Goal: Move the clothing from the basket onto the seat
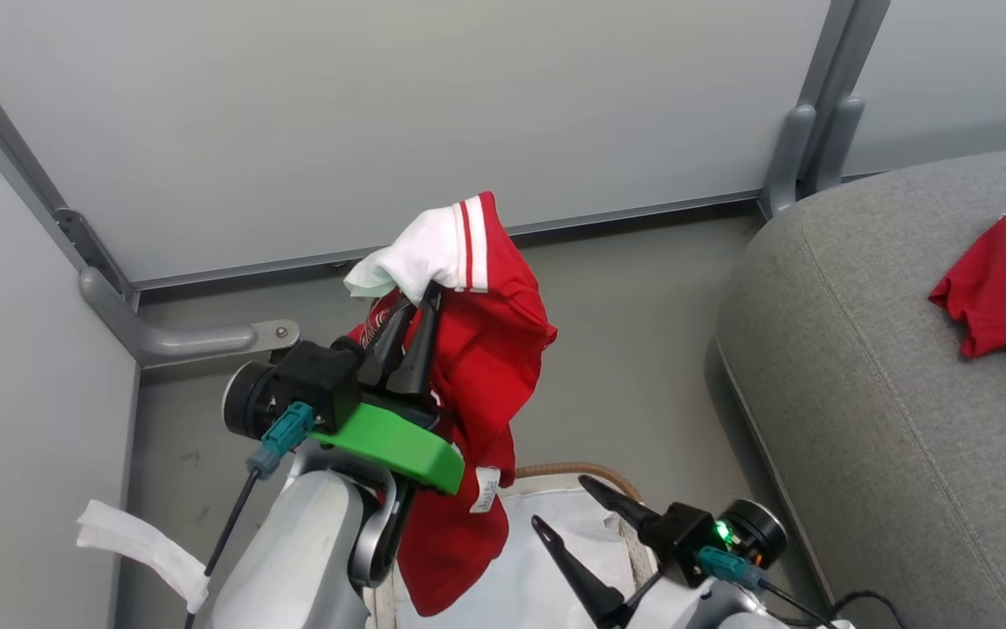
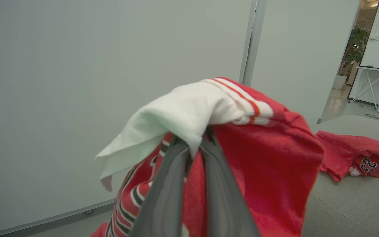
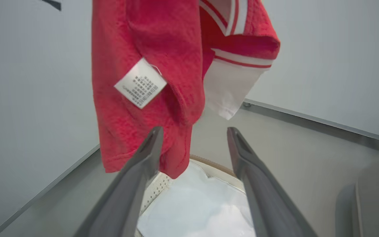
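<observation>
My left gripper is shut on the red jersey with white sleeves, holding it up in the air above the basket. In the left wrist view the fingers pinch the jersey under its white sleeve. The jersey hangs over the basket, its care label facing the right wrist camera. A second red garment lies on the grey seat at the right, also seen as the garment in the left wrist view. My right gripper is open beside the basket, nothing between its fingers.
A white liner sheet lies inside the basket. Pale partition walls with metal posts and a floor bracket close off the back and left. A white strip hangs at the lower left. Bare grey floor separates basket and seat.
</observation>
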Robot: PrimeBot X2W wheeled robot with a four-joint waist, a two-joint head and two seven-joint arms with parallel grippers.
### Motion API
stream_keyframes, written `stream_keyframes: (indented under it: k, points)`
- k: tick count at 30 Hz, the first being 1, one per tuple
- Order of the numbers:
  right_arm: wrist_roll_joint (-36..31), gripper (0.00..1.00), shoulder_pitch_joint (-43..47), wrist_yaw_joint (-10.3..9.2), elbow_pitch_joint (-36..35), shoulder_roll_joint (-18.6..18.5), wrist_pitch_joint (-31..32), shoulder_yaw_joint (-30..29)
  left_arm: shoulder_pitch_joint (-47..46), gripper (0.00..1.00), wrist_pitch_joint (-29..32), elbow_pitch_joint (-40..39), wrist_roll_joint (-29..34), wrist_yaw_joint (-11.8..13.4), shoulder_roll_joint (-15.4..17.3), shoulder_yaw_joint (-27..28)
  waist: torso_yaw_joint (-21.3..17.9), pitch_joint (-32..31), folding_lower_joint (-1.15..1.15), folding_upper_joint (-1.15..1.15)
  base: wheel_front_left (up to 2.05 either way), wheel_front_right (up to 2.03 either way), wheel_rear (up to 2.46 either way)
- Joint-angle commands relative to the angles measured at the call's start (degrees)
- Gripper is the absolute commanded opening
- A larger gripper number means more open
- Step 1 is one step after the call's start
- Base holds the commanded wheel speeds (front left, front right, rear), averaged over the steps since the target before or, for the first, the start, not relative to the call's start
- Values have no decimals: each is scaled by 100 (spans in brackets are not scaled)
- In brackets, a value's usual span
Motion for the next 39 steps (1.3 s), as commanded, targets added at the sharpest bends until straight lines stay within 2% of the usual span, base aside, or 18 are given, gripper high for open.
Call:
stream_keyframes:
  k: [1, 9, 15, 21, 22, 23, 24, 39]
  points:
    - [93, 100, -166, -6, -11, -29, -11, 186, -105, 0, -21, -6, -32, 34, 9, -36, 51, 26, 0, 0, 0, 0, 0]
    - [233, 100, -896, -6, 367, 143, -11, 824, -182, 0, -21, 18, -150, 50, 10, -313, 255, 94, 0, 0, 0, 0, 0]
    - [95, 100, -1241, -6, 690, 199, -11, 856, -266, 0, -21, 56, -237, 70, 9, -558, 433, 138, 0, 0, 0, 0, 0]
    - [464, 100, -1360, -6, 719, 204, -11, 980, -351, 0, -21, 72, -353, 97, 9, -840, 636, 134, 0, 0, 0, 0, 0]
    - [508, 49, -1381, -6, 765, 206, -11, 1030, -362, 0, -20, 64, -378, 110, 10, -892, 669, 131, 0, 0, 0, 0, 0]
    - [572, 14, -1400, -6, 796, 205, -11, 1063, -369, 0, -21, 60, -399, 115, 9, -932, 693, 127, 0, 0, 0, 0, 0]
    - [663, 0, -1422, -6, 815, 206, -11, 1096, -379, 0, -21, 52, -429, 129, 9, -969, 723, 123, 0, 0, 0, 0, 0]
    - [1030, 0, -1492, -6, 1026, 206, -11, 1189, -366, 0, -21, 56, -499, 239, 9, -1001, 663, 169, 0, 0, 0, 0, 0]
